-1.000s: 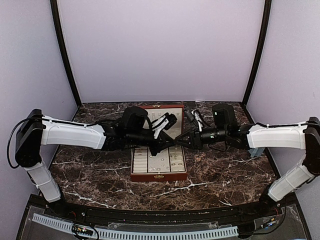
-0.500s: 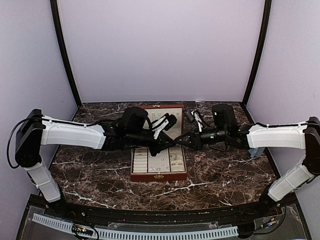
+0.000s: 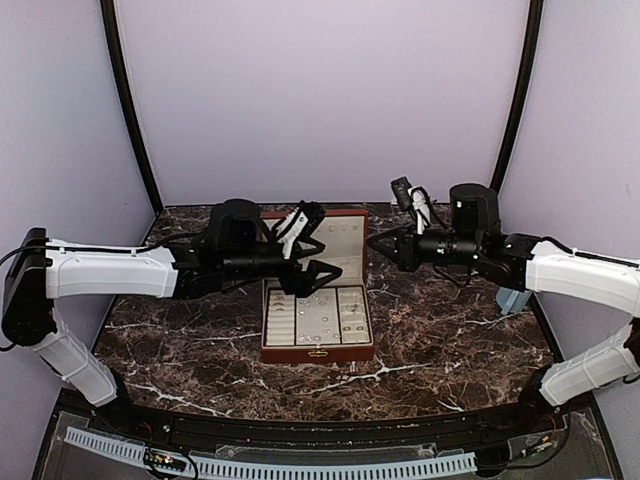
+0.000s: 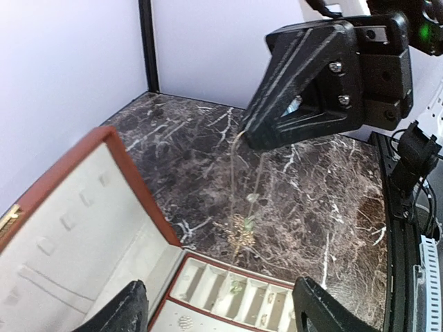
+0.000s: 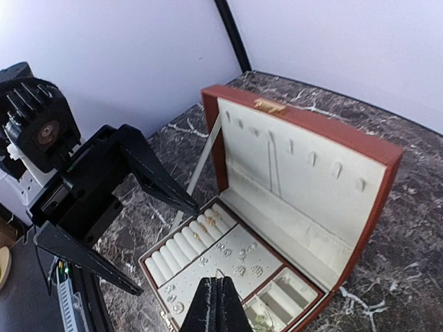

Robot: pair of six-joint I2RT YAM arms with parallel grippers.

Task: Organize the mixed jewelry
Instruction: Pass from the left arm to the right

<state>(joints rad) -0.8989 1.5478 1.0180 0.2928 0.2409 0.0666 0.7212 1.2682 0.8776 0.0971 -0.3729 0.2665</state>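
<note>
Right tool pinches a chain beside the open box; left tool gapes, empty.

Top view: the left tool hangs over the box with its fingers spread wide and nothing between them. The right tool is closed to a point just right of the lid, above the tabletop. Loose jewelry dots the cream compartments; the chain is too thin to see here. Left wrist view: the right tool clamps a thin chain at its tip. The chain hangs down in thin strands; I cannot tell whether its end touches the marble. Right wrist view: the closed fingers show a small loop of chain at their tip, and small pieces lie in the box's middle compartment below.
</note>
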